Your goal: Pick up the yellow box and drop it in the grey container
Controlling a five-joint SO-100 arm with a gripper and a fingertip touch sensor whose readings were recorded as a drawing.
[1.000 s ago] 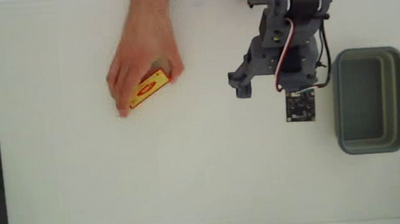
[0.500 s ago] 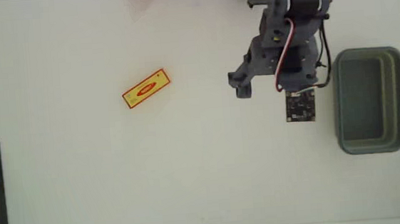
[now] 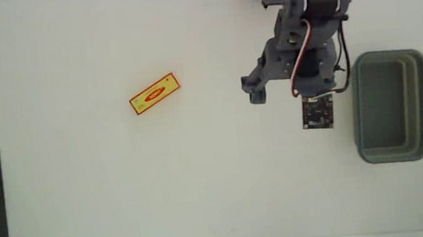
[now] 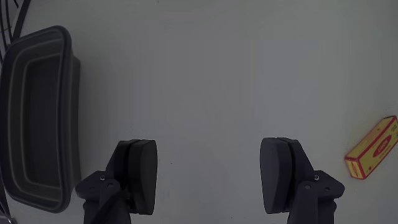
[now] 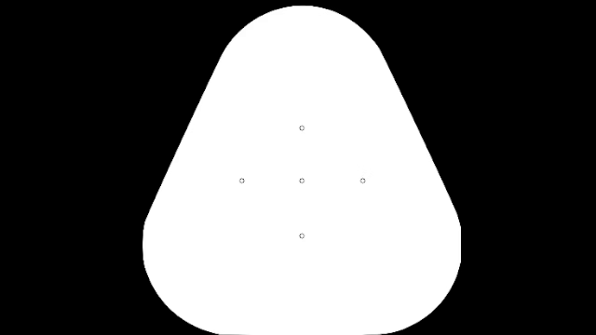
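Hanging above bare white bench, the end effector has its two dark fingers spread wide apart in the wrist view, with only empty surface showing between them. It holds nothing and touches nothing.

Going near to far in that wrist view: the fingers fill the lower edge; beyond them, at the left side, lies the grey container, open and apparently empty; at the far right edge lies the yellow box, flat on the bench and only just inside the picture.

In the fixed view, the arm sits near the top edge of the bench, right of centre. The grey container lies close to the bench's right edge, just beside the arm. The yellow box lies well apart from both, in the upper left part of the bench, turned diagonally with its red oval mark facing up.

Risks, as I judge them: the fingers could close above the box or skid it along the smooth bench. Its diagonal lie means an unturned wrist might pinch it corner to corner and let it twist free. The long carry across to the container gives a weak hold time to slip.
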